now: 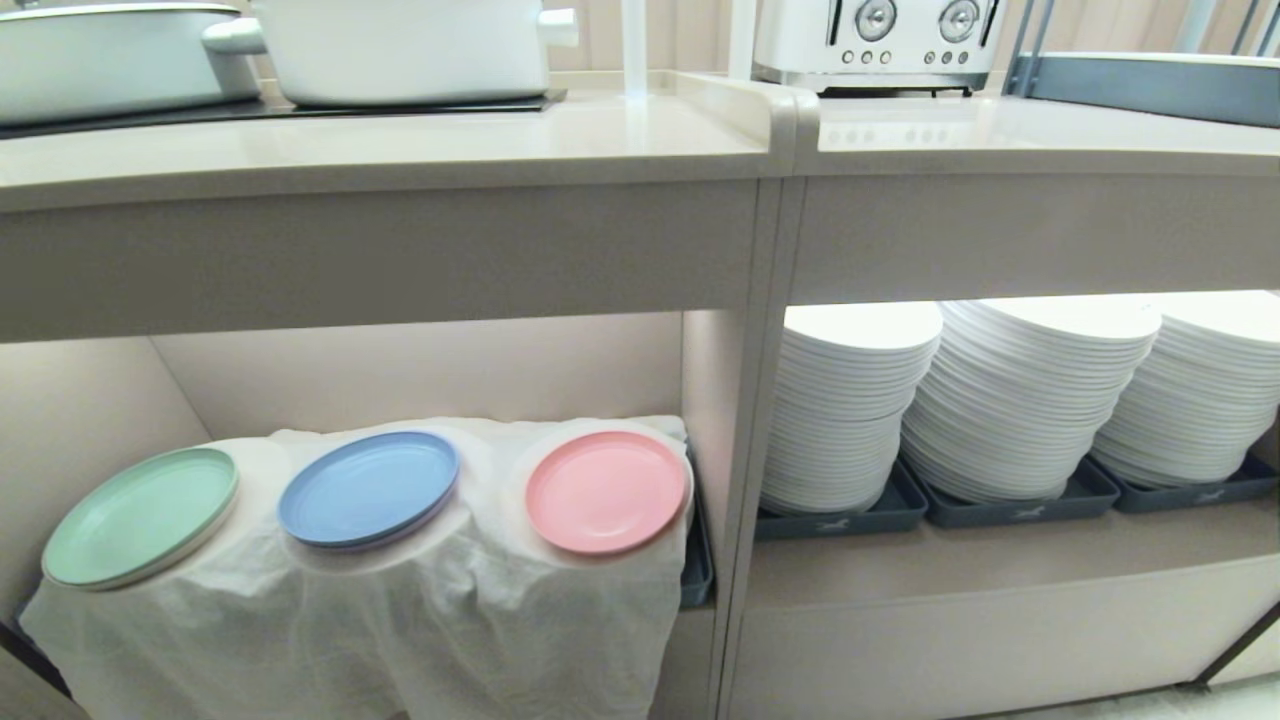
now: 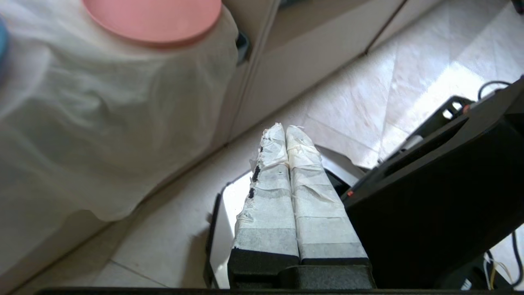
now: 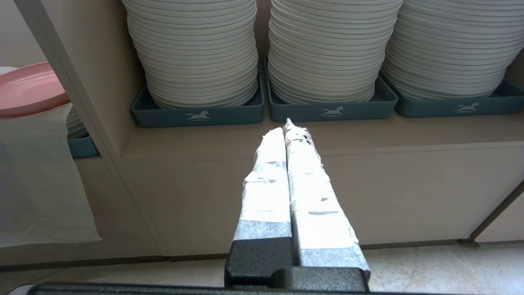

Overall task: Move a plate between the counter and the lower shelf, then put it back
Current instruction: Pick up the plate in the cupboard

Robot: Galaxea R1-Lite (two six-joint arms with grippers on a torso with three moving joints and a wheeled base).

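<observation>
Left hand hung closed and empty over pale floor tiles; ahead and above it, pink plate lay on cloth-draped lower shelf. Right hand closed, facing stacked white plates.

The plate lies on the cloth in the lower shelf, at the right end of a row of three. The middle plate is to its left, the third plate further left. The counter is above them. In the compartment to the right, plate stacks stand in trays.
</observation>
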